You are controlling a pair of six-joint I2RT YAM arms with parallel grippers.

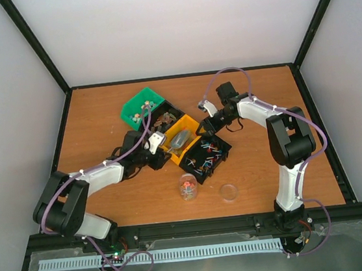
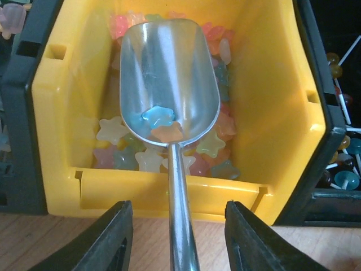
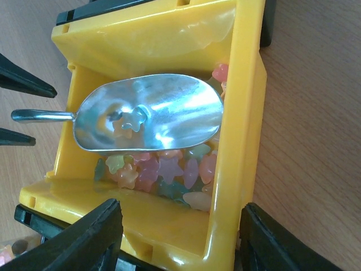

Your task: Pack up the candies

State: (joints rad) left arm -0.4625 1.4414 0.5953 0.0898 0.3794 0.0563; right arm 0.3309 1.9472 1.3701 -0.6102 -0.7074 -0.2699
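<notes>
green bin (image 1: 140, 109) sits at the far left of the bin row, with the left arm near it.

left gripper (image 2: 177, 214): fingers spread, one on each side of the scoop handle with a gap on both sides, so nothing is pinched (we read this as lined up to take the handle).

silver scoop (image 2: 169, 79) rests open side up in the yellow bin (image 2: 282, 113), its handle poking out over the front lip where the fingers can reach it.

candies (image 2: 113, 131): pastel stars heaped under the scoop. two sit in its bowl, one blue and one orange.

right gripper (image 3: 180, 209): fingers wide apart over the bin's wall, likely to steady it. we cannot tell if they touch.

clear jar (image 1: 188, 188) stands open in front of the bins with a few candies inside. its lid (image 1: 228, 192) lies to the right.
</notes>
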